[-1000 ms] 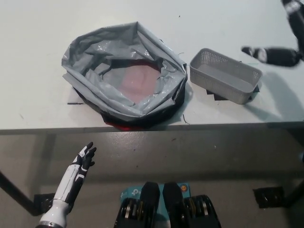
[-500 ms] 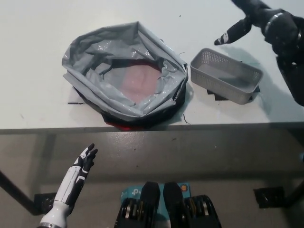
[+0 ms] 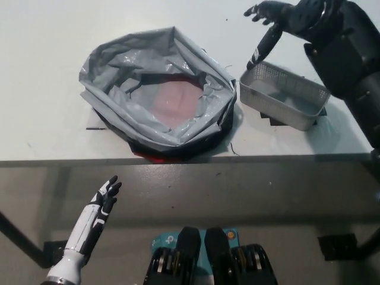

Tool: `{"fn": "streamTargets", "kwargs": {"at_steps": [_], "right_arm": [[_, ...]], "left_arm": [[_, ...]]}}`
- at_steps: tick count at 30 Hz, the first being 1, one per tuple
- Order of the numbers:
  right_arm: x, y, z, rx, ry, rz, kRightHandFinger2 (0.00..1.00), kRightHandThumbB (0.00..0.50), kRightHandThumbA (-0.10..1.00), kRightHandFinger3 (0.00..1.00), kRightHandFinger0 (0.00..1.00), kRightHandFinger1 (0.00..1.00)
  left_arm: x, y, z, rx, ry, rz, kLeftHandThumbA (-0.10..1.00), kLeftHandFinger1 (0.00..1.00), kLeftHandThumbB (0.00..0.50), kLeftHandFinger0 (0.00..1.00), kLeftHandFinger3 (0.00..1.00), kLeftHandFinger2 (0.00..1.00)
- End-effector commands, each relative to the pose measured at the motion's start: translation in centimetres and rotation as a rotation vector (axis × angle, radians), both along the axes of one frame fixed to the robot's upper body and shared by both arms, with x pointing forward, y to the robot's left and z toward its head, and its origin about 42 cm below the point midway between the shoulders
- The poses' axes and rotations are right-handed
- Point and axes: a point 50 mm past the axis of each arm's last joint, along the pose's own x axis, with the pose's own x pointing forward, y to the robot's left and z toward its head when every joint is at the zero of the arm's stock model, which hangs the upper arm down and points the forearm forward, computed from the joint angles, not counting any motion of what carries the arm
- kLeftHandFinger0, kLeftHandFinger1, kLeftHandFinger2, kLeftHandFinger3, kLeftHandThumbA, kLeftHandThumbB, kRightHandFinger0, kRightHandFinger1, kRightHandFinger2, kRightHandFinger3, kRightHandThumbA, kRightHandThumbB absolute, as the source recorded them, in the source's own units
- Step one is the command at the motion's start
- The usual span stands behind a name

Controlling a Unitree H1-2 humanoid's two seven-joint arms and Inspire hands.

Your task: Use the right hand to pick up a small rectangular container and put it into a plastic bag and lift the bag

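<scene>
Right hand (image 3: 279, 21), black, raised over the far end of the basket (image 3: 283, 95), fingers spread and holding nothing, one finger pointing down toward the basket's far left corner without clearly touching it. Black arm running in from the right edge, passing above the basket's right end. Basket itself a small grey mesh rectangle, sitting on the white table (image 3: 47, 47) just to the right of the bag (image 3: 157, 95), close beside it, possibly touching at the near corner. Bag grey plastic, mouth rolled wide open, pinkish bottom showing through, dark and red material under its near edge. Left hand (image 3: 105, 199), white with dark fingers, resting low at the lower left, below the table's front edge, fingers apart and holding nothing, well apart from bag and basket.
</scene>
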Motion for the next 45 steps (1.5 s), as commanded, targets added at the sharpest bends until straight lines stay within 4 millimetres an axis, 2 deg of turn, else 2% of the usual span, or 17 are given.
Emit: {"fn": "streamTargets", "kwargs": {"at_steps": [1, 4, 13, 18, 21, 24, 25, 31, 45], "right_arm": [[0.1, 0.3, 2.9, -0.107, -0.027, 0.008, 1.00, 0.500, 1.00, 1.00, 1.00, 1.00], [0.2, 0.1, 2.1, -0.122, 0.010, -0.016, 1.00, 0.500, 1.00, 1.00, 1.00, 1.00], [0.6, -1.1, 0.5, -0.269, -0.021, -0.085, 1.00, 0.500, 1.00, 1.00, 1.00, 1.00], [0.8, -2.2, -0.2, -0.256, -0.023, -0.114, 1.00, 0.500, 1.00, 1.00, 1.00, 1.00], [1.0, -2.9, -0.6, -0.181, 0.033, -0.107, 1.00, 0.478, 1.00, 1.00, 1.00, 1.00], [0.9, -3.3, -1.0, -0.150, 0.059, -0.078, 1.00, 0.484, 1.00, 1.00, 1.00, 1.00], [0.9, -3.4, -1.2, -0.135, 0.065, -0.077, 1.00, 0.476, 1.00, 1.00, 1.00, 1.00], [0.9, -3.5, -1.9, -0.150, 0.085, -0.054, 1.00, 0.500, 1.00, 1.00, 1.00, 1.00], [0.9, -4.4, -4.4, -0.150, 0.149, -0.084, 1.00, 0.500, 1.00, 1.00, 1.00, 1.00]], "left_arm": [[-0.2, 0.1, 1.0, 0.019, -0.059, -0.033, 1.00, 1.00, 0.500, 1.00, 1.00, 1.00], [-0.4, 0.2, 1.0, 0.023, -0.059, -0.036, 1.00, 1.00, 0.500, 1.00, 1.00, 1.00], [-0.6, 0.2, 0.7, 0.021, -0.055, -0.033, 1.00, 1.00, 0.500, 1.00, 1.00, 1.00], [-0.6, 0.1, 0.8, 0.023, -0.051, -0.032, 1.00, 1.00, 0.500, 1.00, 1.00, 1.00], [-0.6, 0.1, 0.7, 0.022, -0.050, -0.034, 1.00, 1.00, 0.500, 1.00, 1.00, 1.00], [-0.6, 0.1, 0.7, 0.025, -0.054, -0.039, 1.00, 1.00, 0.500, 1.00, 1.00, 1.00], [-0.6, 0.1, 0.7, 0.027, -0.054, -0.041, 1.00, 1.00, 0.500, 1.00, 1.00, 1.00], [-0.5, 0.1, 0.8, 0.023, -0.056, -0.041, 1.00, 1.00, 0.500, 1.00, 1.00, 1.00], [-0.2, 0.1, 1.1, 0.033, -0.068, -0.044, 1.00, 1.00, 0.500, 1.00, 1.00, 1.00]]}}
